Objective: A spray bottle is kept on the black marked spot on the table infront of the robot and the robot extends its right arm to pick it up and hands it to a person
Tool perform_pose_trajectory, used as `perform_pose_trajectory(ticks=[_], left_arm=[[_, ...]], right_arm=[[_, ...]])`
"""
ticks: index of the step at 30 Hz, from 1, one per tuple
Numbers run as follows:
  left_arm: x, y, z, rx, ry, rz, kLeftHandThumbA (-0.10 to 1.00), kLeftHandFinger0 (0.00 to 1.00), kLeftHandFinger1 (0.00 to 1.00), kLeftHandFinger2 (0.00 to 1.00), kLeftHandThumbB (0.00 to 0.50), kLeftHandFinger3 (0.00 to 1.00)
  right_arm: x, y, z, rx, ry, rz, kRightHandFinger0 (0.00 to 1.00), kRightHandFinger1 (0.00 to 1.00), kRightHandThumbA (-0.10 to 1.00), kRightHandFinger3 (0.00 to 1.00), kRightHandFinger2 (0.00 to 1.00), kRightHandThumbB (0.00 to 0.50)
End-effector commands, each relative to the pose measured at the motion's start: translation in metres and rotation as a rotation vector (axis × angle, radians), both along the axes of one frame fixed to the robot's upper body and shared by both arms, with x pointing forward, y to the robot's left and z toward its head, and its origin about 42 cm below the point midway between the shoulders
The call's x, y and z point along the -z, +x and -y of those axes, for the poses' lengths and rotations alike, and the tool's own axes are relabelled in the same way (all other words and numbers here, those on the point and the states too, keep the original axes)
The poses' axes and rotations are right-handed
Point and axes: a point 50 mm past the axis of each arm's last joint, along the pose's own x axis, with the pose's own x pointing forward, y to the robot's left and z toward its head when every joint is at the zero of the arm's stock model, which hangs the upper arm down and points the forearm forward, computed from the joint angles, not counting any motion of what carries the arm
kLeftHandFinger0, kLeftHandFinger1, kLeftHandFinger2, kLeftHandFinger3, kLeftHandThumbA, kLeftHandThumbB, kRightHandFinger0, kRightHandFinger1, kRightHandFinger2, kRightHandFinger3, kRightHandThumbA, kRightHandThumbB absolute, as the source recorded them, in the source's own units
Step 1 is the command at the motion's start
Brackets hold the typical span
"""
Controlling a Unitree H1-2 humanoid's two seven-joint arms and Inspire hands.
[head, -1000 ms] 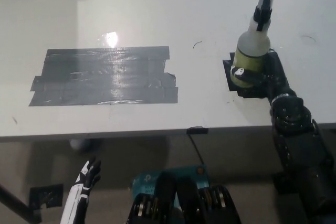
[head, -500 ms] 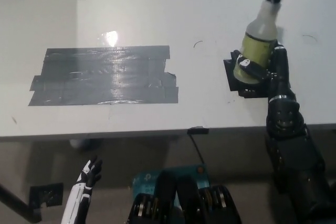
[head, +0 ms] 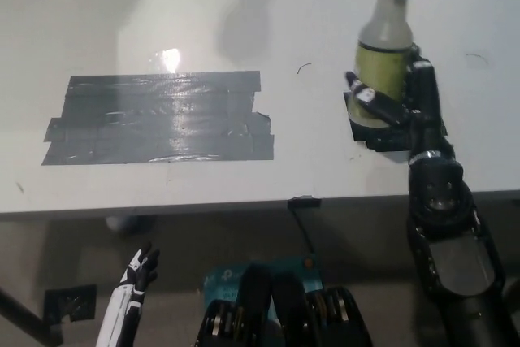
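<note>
Progress: the pick-up is judged done. The right robot hand [head: 398,103] is wrapped around the lower body of the spray bottle [head: 383,54], fingers [head: 367,97] showing across its near left side. The bottle stands close to upright, nozzle at the far end reaching the top edge of the view. It sits over the small black marked spot [head: 375,136] at the right of the bench [head: 244,22]; part of the mark shows bare at the near side of the hand, which suggests the bottle is off the surface, though contact cannot be ruled out from this steep angle.

Outstanding: the handover. No person is in view, so carrying the bottle out and releasing it both remain.

Pose: the black right arm comes in from the near right, crosses the near bench edge and runs almost straight away to the bottle, wrist over the mark.

The left robot hand [head: 136,272] rests low at the near left, below the bench edge, holding nothing, fingers apart.

A large patch of grey tape [head: 154,119] lies on the left half of the bench, well apart from the bottle.
</note>
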Motion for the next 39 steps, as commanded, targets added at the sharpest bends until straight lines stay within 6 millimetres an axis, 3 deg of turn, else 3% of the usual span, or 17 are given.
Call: perform_pose_trajectory(ticks=[1,4,9,12,16,23,26,33,35,36,39], left_arm=[[-0.009,-0.001,-0.002,0.003,0.036,0.054,1.0,1.0,1.0,1.0,0.353,1.0],[-0.01,0.0,-0.002,0.005,0.047,0.062,1.0,1.0,1.0,1.0,0.338,1.0],[-0.011,0.0,-0.003,0.005,0.056,0.056,1.0,1.0,1.0,1.0,0.353,1.0],[-0.01,0.0,-0.003,0.018,0.073,0.063,1.0,1.0,1.0,1.0,0.337,1.0],[-0.011,0.0,-0.003,0.024,0.091,0.06,1.0,1.0,1.0,1.0,0.344,1.0],[-0.012,0.0,-0.003,0.032,0.121,0.062,1.0,1.0,1.0,1.0,0.329,1.0],[-0.013,0.0,-0.004,0.036,0.128,0.061,1.0,1.0,1.0,1.0,0.318,1.0],[-0.014,0.002,-0.005,0.044,0.138,0.049,1.0,1.0,1.0,1.0,0.323,1.0],[-0.013,0.002,-0.005,0.048,0.137,0.052,1.0,1.0,1.0,1.0,0.321,1.0],[-0.013,0.002,-0.005,0.05,0.142,0.05,1.0,1.0,1.0,1.0,0.327,1.0],[-0.013,0.002,-0.006,0.055,0.149,0.044,1.0,1.0,1.0,1.0,0.322,1.0]], right_arm=[[-0.063,0.01,-0.048,-0.163,0.007,0.053,0.05,0.52,-0.1,0.93,0.91,0.144],[-0.054,0.018,-0.065,-0.183,-0.01,-0.002,0.04,0.53,-0.1,0.92,0.91,0.152],[-0.035,0.026,-0.088,-0.209,0.012,-0.074,0.0,0.49,-0.1,0.91,0.89,0.118],[-0.02,0.028,-0.102,-0.217,0.019,-0.121,0.0,0.49,-0.1,0.88,0.85,0.13],[-0.007,0.028,-0.11,-0.216,0.016,-0.162,0.0,0.53,-0.1,0.92,0.91,0.123],[0.011,0.032,-0.11,-0.195,0.036,-0.206,0.01,0.54,-0.1,0.91,0.9,0.145],[0.009,0.032,-0.106,-0.182,0.045,-0.204,0.04,0.57,-0.1,0.91,0.89,0.129],[-0.011,0.033,-0.099,-0.15,0.12,-0.093,0.01,0.53,-0.1,0.83,0.81,0.096],[-0.018,0.032,-0.096,-0.129,0.137,-0.06,0.0,0.46,-0.1,0.81,0.77,0.066],[-0.024,0.031,-0.094,-0.121,0.152,-0.029,0.0,0.46,-0.1,0.85,0.79,0.085],[-0.041,0.029,-0.089,-0.089,0.2,0.035,0.0,0.43,-0.1,0.89,0.8,0.072]])
